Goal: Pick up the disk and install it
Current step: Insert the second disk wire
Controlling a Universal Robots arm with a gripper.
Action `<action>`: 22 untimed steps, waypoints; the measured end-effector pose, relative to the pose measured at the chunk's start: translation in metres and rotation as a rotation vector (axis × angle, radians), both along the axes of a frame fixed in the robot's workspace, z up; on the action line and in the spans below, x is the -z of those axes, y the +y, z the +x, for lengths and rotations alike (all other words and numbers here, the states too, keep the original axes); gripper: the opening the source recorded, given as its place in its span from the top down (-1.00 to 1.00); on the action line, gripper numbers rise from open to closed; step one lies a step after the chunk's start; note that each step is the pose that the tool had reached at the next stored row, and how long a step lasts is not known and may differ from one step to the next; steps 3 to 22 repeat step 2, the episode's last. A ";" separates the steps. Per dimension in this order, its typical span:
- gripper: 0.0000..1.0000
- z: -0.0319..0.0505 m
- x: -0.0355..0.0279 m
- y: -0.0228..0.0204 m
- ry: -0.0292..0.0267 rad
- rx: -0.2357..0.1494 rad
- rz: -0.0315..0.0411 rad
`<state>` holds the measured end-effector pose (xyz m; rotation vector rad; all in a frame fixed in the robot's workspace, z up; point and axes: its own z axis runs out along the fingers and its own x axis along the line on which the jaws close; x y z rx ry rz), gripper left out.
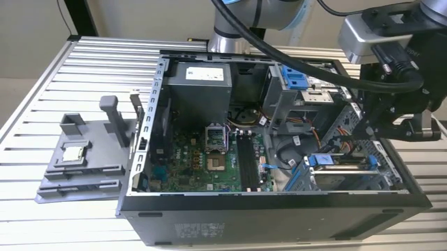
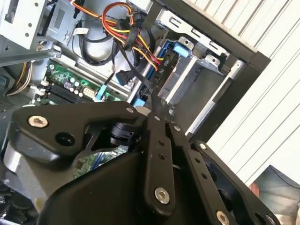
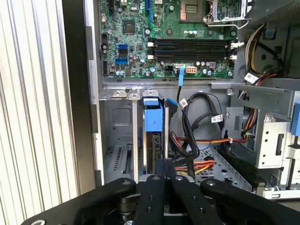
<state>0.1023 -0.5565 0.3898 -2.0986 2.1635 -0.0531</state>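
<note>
The disk (image 1: 341, 161) stands on edge in the drive cage at the corner of the open computer case (image 1: 279, 209), on the exterior view's right. Blue rails run along its sides. In the first wrist view the disk (image 3: 151, 140) sits in its slot with a blue tab on its end. My gripper (image 3: 165, 165) hovers just above its near edge, fingers pressed together with nothing seen between them. In the second wrist view the shut fingertips (image 2: 154, 105) point at the disk (image 2: 161, 65). In the exterior view my gripper (image 1: 357, 137) hangs over the cage.
Orange, yellow and black cables (image 3: 197, 159) lie beside the slot. The green motherboard (image 1: 209, 157) fills the case floor, and a blue latch piece (image 1: 294, 78) sits in the upper bay. A grey fixture (image 1: 84, 172) carrying a small silver chip (image 1: 73, 152) rests on the slatted table (image 1: 70, 78).
</note>
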 end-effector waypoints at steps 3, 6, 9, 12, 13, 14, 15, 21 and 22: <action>1.00 0.0000 0.0000 0.0000 0.0000 0.000 0.0000; 1.00 0.0000 0.0000 0.0000 0.0000 0.000 0.0000; 1.00 0.0000 0.0000 0.0000 0.0000 0.000 0.0000; 1.00 0.0000 0.0000 0.0000 0.0000 0.000 0.0000; 1.00 0.0000 0.0000 0.0000 0.0000 0.000 0.0000; 1.00 0.0000 0.0000 0.0000 0.0000 0.000 0.0000; 1.00 0.0000 0.0000 0.0000 0.0000 0.000 0.0000; 1.00 0.0000 0.0000 0.0000 0.0000 0.000 0.0000; 1.00 0.0000 0.0000 0.0000 0.0000 0.000 0.0000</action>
